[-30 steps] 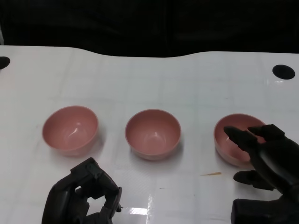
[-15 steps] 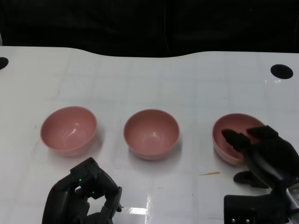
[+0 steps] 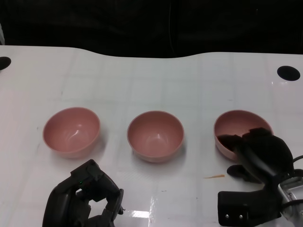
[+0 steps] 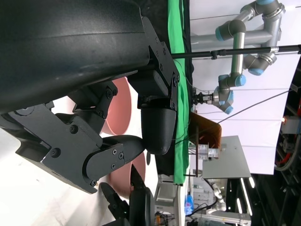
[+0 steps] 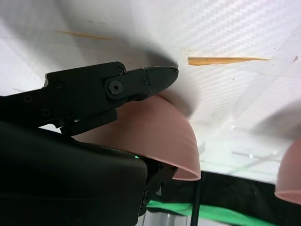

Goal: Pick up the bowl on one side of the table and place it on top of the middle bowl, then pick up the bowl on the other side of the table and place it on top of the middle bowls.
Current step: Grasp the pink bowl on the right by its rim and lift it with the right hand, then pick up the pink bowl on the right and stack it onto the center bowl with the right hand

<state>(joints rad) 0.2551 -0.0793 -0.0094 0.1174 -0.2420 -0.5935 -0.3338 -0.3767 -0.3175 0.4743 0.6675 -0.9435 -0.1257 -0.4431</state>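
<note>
Fingers: right hand [image 3: 258, 153] closing on the right bowl's rim.
Left hand [image 3: 85, 196]: curled, holding nothing.

three bowls in a row on table [image 3: 156, 75], left bowl [image 3: 71, 131], middle bowl [image 3: 155, 135], right bowl [image 3: 234, 127]

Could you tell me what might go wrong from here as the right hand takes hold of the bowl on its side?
1. The right hand is closing on the right bowl only at its near rim, so it could slip or swing when lifted.
2. If carried tilted, it may strike the middle bowl instead of nesting, knocking it aside.
3. The left hand rests near the left bowl; a stray move could nudge it.
</note>
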